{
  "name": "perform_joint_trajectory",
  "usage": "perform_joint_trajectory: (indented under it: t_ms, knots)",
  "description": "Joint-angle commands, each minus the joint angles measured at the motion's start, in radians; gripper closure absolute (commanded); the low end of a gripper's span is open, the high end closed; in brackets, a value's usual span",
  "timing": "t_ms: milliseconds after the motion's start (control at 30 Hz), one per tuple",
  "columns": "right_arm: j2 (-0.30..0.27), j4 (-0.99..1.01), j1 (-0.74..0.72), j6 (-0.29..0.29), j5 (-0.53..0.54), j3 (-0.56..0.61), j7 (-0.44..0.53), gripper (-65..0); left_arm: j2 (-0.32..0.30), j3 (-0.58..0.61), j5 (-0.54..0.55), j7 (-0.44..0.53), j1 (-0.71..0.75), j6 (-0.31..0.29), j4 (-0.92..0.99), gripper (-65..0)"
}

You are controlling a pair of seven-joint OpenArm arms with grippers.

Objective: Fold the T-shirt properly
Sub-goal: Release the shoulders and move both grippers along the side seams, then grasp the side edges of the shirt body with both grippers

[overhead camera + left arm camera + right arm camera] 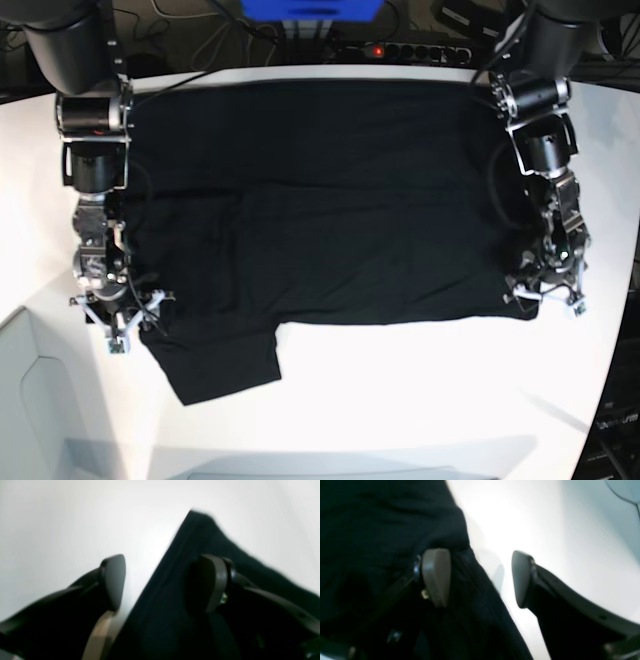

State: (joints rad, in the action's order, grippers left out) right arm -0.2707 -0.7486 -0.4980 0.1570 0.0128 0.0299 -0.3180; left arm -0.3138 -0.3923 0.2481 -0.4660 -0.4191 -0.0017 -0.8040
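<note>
The T-shirt point(320, 200) lies spread on the white table point(420, 400). Both grippers, left point(546, 296) and right point(120, 318), stand with jaws apart, each straddling a shirt edge. A power strip point(400, 48) sits behind the shirt.

white table point(400, 400), black power strip point(400, 48) and cables point(180, 25) behind

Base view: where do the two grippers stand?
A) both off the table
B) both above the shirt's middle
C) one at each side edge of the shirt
C: the left gripper and right gripper sit open at opposite side edges of the shirt.
</note>
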Motion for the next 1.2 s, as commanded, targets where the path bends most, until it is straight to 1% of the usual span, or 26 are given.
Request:
perform_joint_trajectory:
  t_ms: [0, 167, 200, 267, 333, 400, 467, 533, 600, 733, 767, 900, 1000, 1100, 1167]
  knots:
    - [-0.006, -0.005, -0.015, 0.002, -0.004, 0.003, -0.030, -38.8, -0.014, -0.001, -0.002, 0.014, -0.031, -0.002, 0.011, -43.0]
    - [-0.005, -0.005, -0.015, 0.002, -0.004, 0.003, -0.030, -38.8, -0.014, 0.000, -0.002, 0.016, -0.067, -0.004, 0.068, -43.0]
    - [-0.005, -0.005, -0.015, 0.002, -0.004, 0.003, -0.030, -38.8, -0.014, 0.019, -0.002, 0.017, -0.074, -0.004, 0.077, -43.0]
    - [-0.005, -0.005, -0.015, 0.002, -0.004, 0.003, -0.030, -38.8, -0.014, 0.080, -0.002, 0.052, -0.082, -0.004, 0.094, -42.9]
    - [-0.005, -0.005, -0.015, 0.002, -0.004, 0.003, -0.030, -38.7, -0.015, 0.155, 0.000, 0.111, -0.083, -0.004, 0.119, -42.8]
    - [-0.005, -0.005, -0.015, 0.002, -0.004, 0.003, -0.030, -38.7, -0.015, 0.197, 0.003, 0.141, -0.085, -0.004, 0.148, -42.7]
    - [-0.005, -0.004, -0.014, 0.002, -0.004, 0.005, -0.030, -38.6, -0.015, 0.209, 0.006, 0.164, -0.087, -0.002, 0.186, -42.6]
    - [-0.005, -0.004, -0.014, 0.002, -0.004, 0.005, -0.030, -37.8, -0.014, 0.214, 0.006, 0.166, -0.087, -0.002, 0.200, -41.9]
    - [-0.005, -0.004, -0.014, 0.002, -0.004, 0.005, -0.031, -34.4, -0.014, 0.215, 0.007, 0.166, -0.087, -0.002, 0.200, -36.8]
    - [-0.005, -0.004, 0.002, 0.002, -0.004, 0.005, -0.030, -25.1, -0.014, 0.211, 0.007, 0.166, -0.085, -0.002, 0.206, -19.6]
    - [-0.005, -0.004, 0.002, 0.002, -0.004, 0.005, -0.030, -21.7, -0.014, 0.211, 0.007, 0.166, -0.085, -0.002, 0.205, -15.1]
    - [-0.005, -0.005, 0.003, 0.002, -0.004, 0.005, -0.030, -9.3, -0.014, 0.211, 0.007, 0.157, -0.085, 0.004, 0.200, -0.1]
    - [-0.005, -0.013, 0.000, 0.002, -0.003, 0.000, -0.030, 0.0, -0.014, 0.211, 0.007, 0.155, -0.085, 0.004, 0.197, -0.4]
    - [-0.005, -0.056, 0.003, 0.002, -0.001, -0.002, -0.030, 0.0, -0.015, 0.209, 0.009, 0.155, -0.087, 0.004, 0.191, 0.0]
    - [-0.005, -0.116, 0.017, 0.002, 0.000, -0.003, -0.036, 0.0, -0.018, 0.209, 0.009, 0.154, -0.080, 0.006, 0.145, 0.0]
